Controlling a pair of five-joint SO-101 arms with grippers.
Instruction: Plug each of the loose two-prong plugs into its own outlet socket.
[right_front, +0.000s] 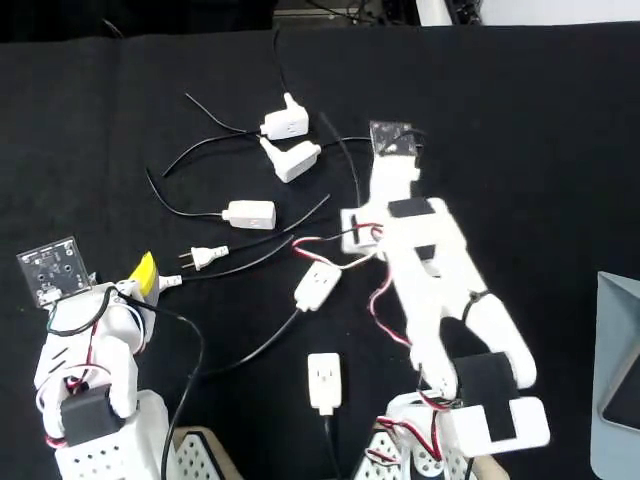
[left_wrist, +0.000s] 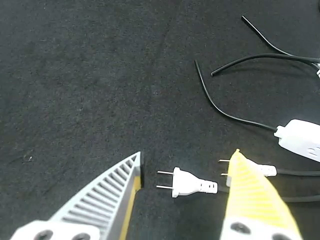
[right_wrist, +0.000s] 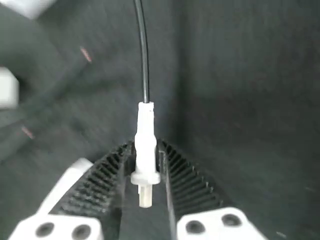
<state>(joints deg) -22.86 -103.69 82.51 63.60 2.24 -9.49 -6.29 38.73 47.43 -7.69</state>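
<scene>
My left gripper (left_wrist: 186, 156) stands open low over the black table, with a grey finger (left_wrist: 112, 195) and a yellow finger (left_wrist: 250, 195). A loose white two-prong plug (left_wrist: 187, 182) lies on the table between them, untouched. A second plug (left_wrist: 260, 170) lies partly hidden behind the yellow finger. In the high view these plugs (right_front: 205, 258) lie just beyond the left gripper (right_front: 148, 274). My right gripper (right_wrist: 146, 147) is shut on a white plug (right_wrist: 145, 125) whose black cable runs away from it. That gripper (right_front: 357, 222) is near the table's middle.
Several white outlet sockets lie about: two at the back (right_front: 285, 125), one at mid-left (right_front: 248, 213), one by the right arm (right_front: 318, 285), one near the front (right_front: 324, 380). Black cables cross the table. A grey bin (right_front: 618, 380) stands at the right edge.
</scene>
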